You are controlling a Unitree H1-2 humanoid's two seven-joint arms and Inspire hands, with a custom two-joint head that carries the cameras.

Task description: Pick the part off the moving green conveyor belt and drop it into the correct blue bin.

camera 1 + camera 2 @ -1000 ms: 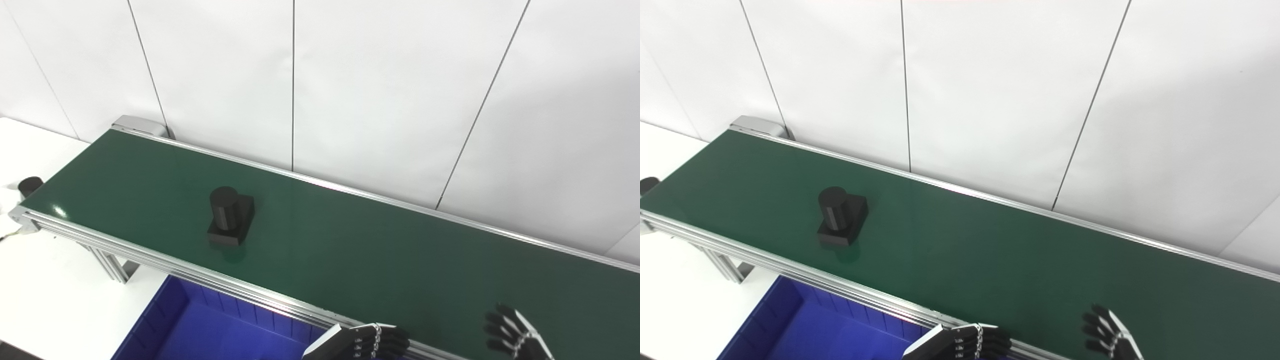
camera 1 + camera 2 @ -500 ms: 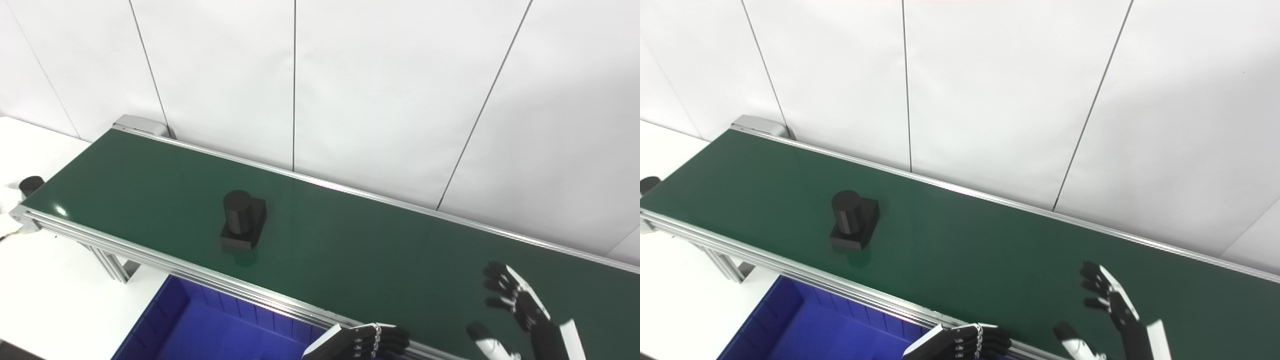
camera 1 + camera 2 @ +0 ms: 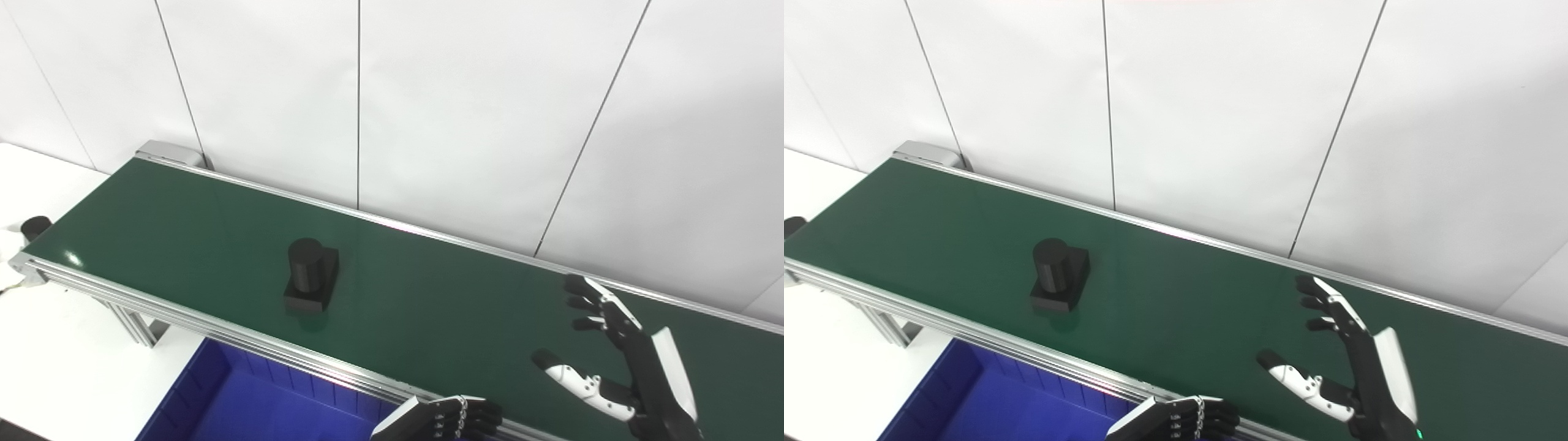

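Observation:
A black part (image 3: pixel 310 277), an upright cylinder on a square base, stands on the green conveyor belt (image 3: pixel 184 233) left of the middle; it also shows in the right eye view (image 3: pixel 1059 283). My right hand (image 3: pixel 618 355) is open over the belt's right part, fingers and thumb spread, well to the right of the part and holding nothing. My left hand (image 3: pixel 450 418) is at the bottom edge by the belt's near rail, fingers held out together, empty.
A blue bin (image 3: pixel 257 404) sits below the belt's near rail at bottom left. A white wall stands right behind the belt. A white table (image 3: pixel 55 361) lies at the left, with a small black cylinder (image 3: pixel 35 227) by the belt's end.
The part has ridden the belt to the right. My right hand has risen from the bottom edge and moved forward over the belt, opening wide. The left hand has not moved.

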